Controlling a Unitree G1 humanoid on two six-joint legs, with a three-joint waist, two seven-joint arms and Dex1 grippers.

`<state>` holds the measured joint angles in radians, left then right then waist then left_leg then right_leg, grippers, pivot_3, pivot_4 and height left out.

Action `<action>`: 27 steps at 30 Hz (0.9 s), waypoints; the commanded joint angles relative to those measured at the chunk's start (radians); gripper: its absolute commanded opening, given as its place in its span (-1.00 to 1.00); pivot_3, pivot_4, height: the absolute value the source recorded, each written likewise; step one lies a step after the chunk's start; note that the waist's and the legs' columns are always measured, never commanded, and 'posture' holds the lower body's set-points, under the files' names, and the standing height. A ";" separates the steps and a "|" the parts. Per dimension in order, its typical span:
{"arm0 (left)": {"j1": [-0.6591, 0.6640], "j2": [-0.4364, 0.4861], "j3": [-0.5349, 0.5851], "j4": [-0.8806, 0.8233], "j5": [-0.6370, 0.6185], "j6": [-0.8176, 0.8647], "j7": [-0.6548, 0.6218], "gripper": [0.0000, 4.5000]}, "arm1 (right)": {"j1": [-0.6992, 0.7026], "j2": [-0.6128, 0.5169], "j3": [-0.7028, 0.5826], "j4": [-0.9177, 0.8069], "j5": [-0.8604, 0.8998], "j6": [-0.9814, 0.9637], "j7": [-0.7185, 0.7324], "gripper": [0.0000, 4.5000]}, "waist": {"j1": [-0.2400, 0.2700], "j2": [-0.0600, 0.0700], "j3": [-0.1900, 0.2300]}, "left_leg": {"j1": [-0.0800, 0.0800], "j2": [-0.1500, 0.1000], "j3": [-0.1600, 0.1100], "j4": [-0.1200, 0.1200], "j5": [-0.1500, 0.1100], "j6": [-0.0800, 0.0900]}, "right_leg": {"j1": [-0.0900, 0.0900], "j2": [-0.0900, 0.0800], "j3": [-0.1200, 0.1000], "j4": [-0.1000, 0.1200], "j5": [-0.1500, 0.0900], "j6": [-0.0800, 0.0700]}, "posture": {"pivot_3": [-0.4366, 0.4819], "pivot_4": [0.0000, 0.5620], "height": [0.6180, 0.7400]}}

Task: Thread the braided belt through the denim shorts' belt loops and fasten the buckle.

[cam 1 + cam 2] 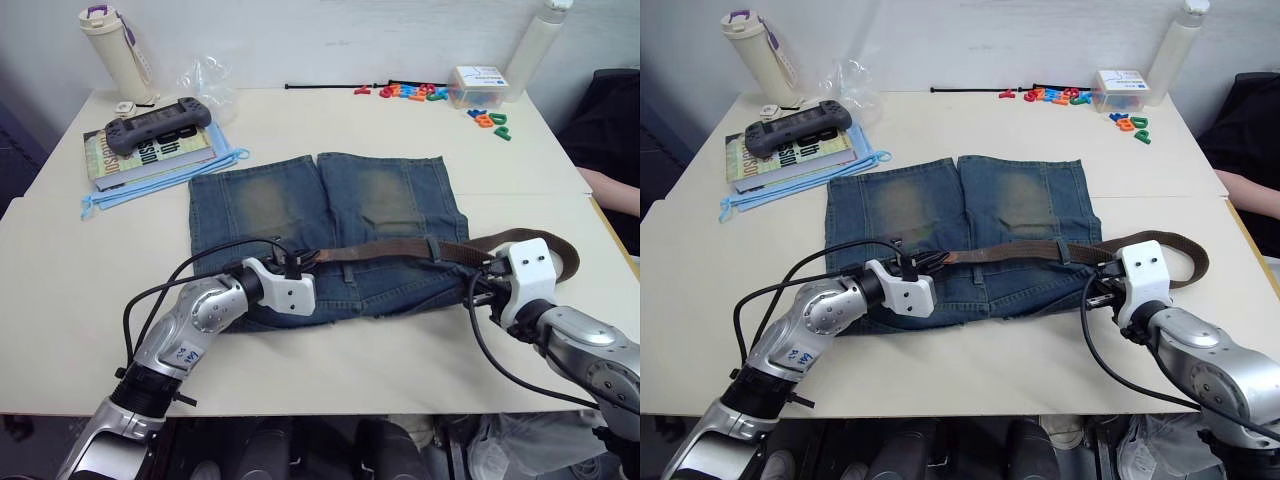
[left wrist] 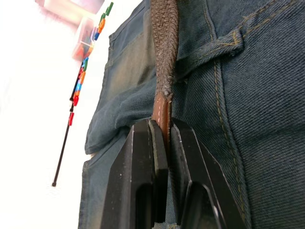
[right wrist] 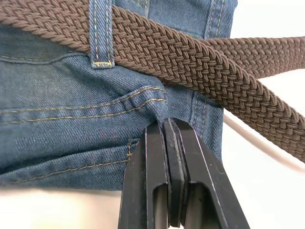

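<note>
Left tool (image 2: 164,143) pinches belt tip (image 2: 162,112).

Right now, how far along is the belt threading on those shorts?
Partly done: the dark brown braided belt already passes under a denim loop on the faded blue denim shorts. In hand: the left hand grips the belt's reddish leather tip; the right hand pinches a fold of denim. Left: remaining loops and buckling.

The right end effector (image 3: 167,125) has its two black fingers (image 3: 153,162) pressed together on a fold of the denim shorts (image 3: 62,119), at a stitched seam. Just beyond the fold, the braided belt (image 3: 190,57) passes under one of the belt loops (image 3: 101,33) and runs on over the pale table (image 3: 267,191).
</note>
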<state>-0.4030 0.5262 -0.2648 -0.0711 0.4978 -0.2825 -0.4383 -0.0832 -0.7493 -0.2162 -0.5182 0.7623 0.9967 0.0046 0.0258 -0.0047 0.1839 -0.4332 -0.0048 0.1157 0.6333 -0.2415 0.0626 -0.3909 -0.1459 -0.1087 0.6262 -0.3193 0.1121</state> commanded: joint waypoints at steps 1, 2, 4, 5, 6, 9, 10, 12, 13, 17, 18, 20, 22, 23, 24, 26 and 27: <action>0.009 -0.002 0.004 -0.038 0.003 -0.016 0.016 -1.00 | -0.009 -0.006 -0.071 0.008 -0.054 0.012 -0.006 -0.99 | 0.001 0.000 0.000 | 0.000 0.000 0.000 0.000 0.000 0.000 | 0.000 0.000 0.000 0.000 0.000 0.000 | -0.05 -0.47 0.64; 0.009 -0.003 0.004 -0.038 0.003 -0.016 0.015 -1.00 | -0.012 -0.006 -0.074 0.010 -0.059 0.013 -0.003 -0.99 | 0.002 0.000 0.000 | 0.000 0.000 0.000 0.000 0.000 0.000 | 0.000 0.000 0.000 0.000 0.000 0.000 | -0.05 -0.47 0.64; 0.009 -0.007 0.003 -0.038 0.004 -0.015 0.016 -1.00 | -0.018 -0.002 -0.079 0.010 -0.070 0.018 0.003 -0.99 | 0.002 0.000 0.000 | -0.001 0.000 0.000 0.001 0.000 0.000 | 0.000 0.000 0.000 0.000 0.000 0.000 | -0.05 -0.47 0.64; 0.009 -0.009 0.002 -0.038 0.005 -0.015 0.016 -1.00 | -0.021 0.001 -0.082 0.010 -0.075 0.020 0.004 -0.99 | 0.001 0.000 0.000 | -0.001 0.000 0.000 0.001 0.000 0.000 | 0.000 0.000 -0.001 0.000 0.000 0.000 | -0.05 -0.47 0.64; 0.009 -0.011 0.002 -0.038 0.004 -0.013 0.015 -1.00 | -0.022 0.001 -0.085 0.010 -0.081 0.022 0.006 -0.99 | 0.001 0.000 0.000 | -0.001 0.000 0.000 0.001 0.000 0.000 | 0.000 0.000 -0.001 0.000 0.000 0.000 | -0.05 -0.47 0.64; 0.007 -0.017 0.000 -0.039 0.003 -0.009 0.010 -1.00 | -0.023 -0.001 -0.096 0.010 -0.100 0.025 0.011 -0.99 | 0.001 0.000 0.000 | -0.001 0.000 0.000 0.001 0.000 0.000 | 0.000 0.000 -0.001 0.000 0.000 0.000 | -0.05 -0.47 0.64; 0.005 -0.020 -0.001 -0.038 0.005 -0.008 0.010 -1.00 | -0.027 0.004 -0.100 0.007 -0.105 0.026 0.009 -0.99 | 0.001 0.000 0.000 | -0.001 0.000 0.000 0.001 0.000 0.000 | 0.000 0.000 -0.001 0.000 0.000 0.000 | -0.05 -0.47 0.64; -0.001 -0.028 -0.004 -0.038 0.007 -0.003 0.009 -1.00 | -0.036 0.008 -0.100 -0.001 -0.115 0.029 0.009 -0.99 | 0.001 0.000 0.000 | -0.001 0.000 0.000 0.001 0.000 0.000 | 0.000 0.000 -0.002 0.000 0.000 0.000 | -0.05 -0.47 0.64; -0.004 -0.032 -0.006 -0.038 0.007 -0.002 0.008 -1.00 | -0.044 0.015 -0.103 -0.006 -0.114 0.030 0.009 -0.99 | 0.001 0.000 0.000 | -0.001 0.000 0.000 0.002 0.000 0.000 | 0.000 0.000 -0.002 0.001 0.000 0.000 | -0.05 -0.47 0.64; -0.011 -0.047 -0.011 -0.033 0.010 0.001 0.004 -1.00 | -0.087 0.080 -0.172 -0.036 -0.034 0.086 0.001 -0.99 | 0.000 0.000 0.000 | -0.001 0.000 0.000 0.002 0.000 0.000 | 0.000 0.000 -0.002 0.001 0.000 0.000 | -0.05 -0.47 0.64; -0.013 -0.050 -0.012 -0.031 0.010 0.001 0.004 -1.00 | -0.099 0.102 -0.204 -0.042 -0.002 0.108 -0.006 -0.99 | 0.000 0.000 0.000 | -0.001 0.000 0.000 0.002 0.000 0.000 | 0.000 0.000 -0.002 0.001 0.000 0.000 | -0.05 -0.47 0.64; -0.018 -0.054 -0.015 -0.027 0.010 0.000 0.005 -1.00 | -0.112 0.117 -0.247 -0.059 0.037 0.145 -0.005 -0.60 | 0.000 0.000 0.000 | -0.001 0.000 0.000 0.002 0.000 0.000 | 0.000 0.000 -0.002 0.002 0.000 0.000 | -0.05 -0.47 0.64; -0.022 -0.059 -0.020 -0.023 0.010 0.002 0.006 -1.00 | -0.138 0.132 -0.309 -0.073 0.103 0.189 -0.015 -0.19 | 0.000 0.000 0.000 | -0.001 0.000 0.000 0.002 0.000 0.000 | -0.001 0.000 -0.002 0.002 0.000 0.000 | -0.05 -0.47 0.64; -0.023 -0.062 -0.022 -0.024 0.011 0.004 0.006 -1.00 | -0.154 0.139 -0.343 -0.081 0.155 0.213 -0.021 0.03 | -0.001 0.000 0.000 | -0.002 0.000 0.000 0.002 0.000 0.000 | -0.001 0.000 -0.002 0.002 0.000 0.000 | -0.05 -0.47 0.64; -0.025 -0.064 -0.023 -0.024 0.011 0.006 0.006 -1.00 | -0.169 0.139 -0.378 -0.090 0.214 0.242 -0.025 0.24 | -0.001 0.000 0.000 | -0.002 0.000 0.000 0.003 0.000 0.000 | -0.001 0.000 -0.002 0.002 0.000 0.000 | -0.05 -0.47 0.64; -0.025 -0.068 -0.024 -0.025 0.012 0.009 0.006 -1.00 | -0.187 0.126 -0.431 -0.105 0.358 0.287 -0.045 0.73 | -0.002 0.000 0.000 | -0.002 0.000 0.000 0.003 0.000 0.000 | -0.001 0.000 -0.001 0.002 0.000 0.000 | -0.05 -0.47 0.64; -0.026 -0.070 -0.025 -0.025 0.013 0.011 0.007 -1.00 | -0.191 0.117 -0.448 -0.105 0.449 0.295 -0.068 0.94 | -0.002 0.000 0.000 | -0.002 0.000 0.000 0.003 0.000 0.000 | -0.001 0.000 -0.001 0.002 0.000 0.000 | -0.05 -0.47 0.64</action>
<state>-0.4206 0.4600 -0.2897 -0.0687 0.5135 -0.2690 -0.4393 -0.2663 -0.6166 -0.6214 -0.5889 1.1062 1.2773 -0.0447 0.0238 -0.0046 0.1838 -0.4349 -0.0046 0.1151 0.6359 -0.2414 0.0629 -0.3916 -0.1456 -0.1083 0.6281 -0.3191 0.1123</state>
